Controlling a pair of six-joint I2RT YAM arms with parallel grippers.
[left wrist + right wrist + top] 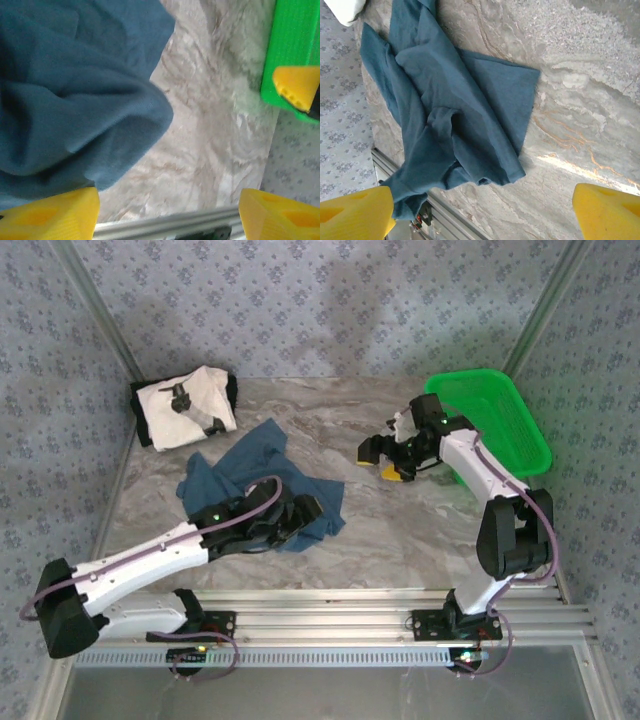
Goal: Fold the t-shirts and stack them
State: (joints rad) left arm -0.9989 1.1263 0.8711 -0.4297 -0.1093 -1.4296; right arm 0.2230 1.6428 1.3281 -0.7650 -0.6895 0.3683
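Overhead, the teal shirt (258,480) lies crumpled in a loose heap left of the middle of the table (400,530), while the white printed shirt (188,405) lies folded on a black one in the far left corner, well apart from it. The left gripper (300,512) hangs over the teal heap's near edge, and the right gripper (383,460) hovers above bare marble just beside the green basket (500,420). From the left wrist, the left gripper (165,220) has its yellow pads spread wide, with only table and rail between them; a rounded fold of the teal shirt (75,100) bulges just above the left pad, but nothing is gripped. From the right wrist, the right gripper (482,215) also stands wide open and empty, looking down on the teal shirt (455,115), whose one straight edge and clean corner point toward the bare table. The cloth looks light, limp and unbreakable, so it will sag and bunch rather than hold a shape. I judge that exposed corner and straight hem the best places to pinch, one arm at each end, taking a single layer so the shirt can be drawn flat.
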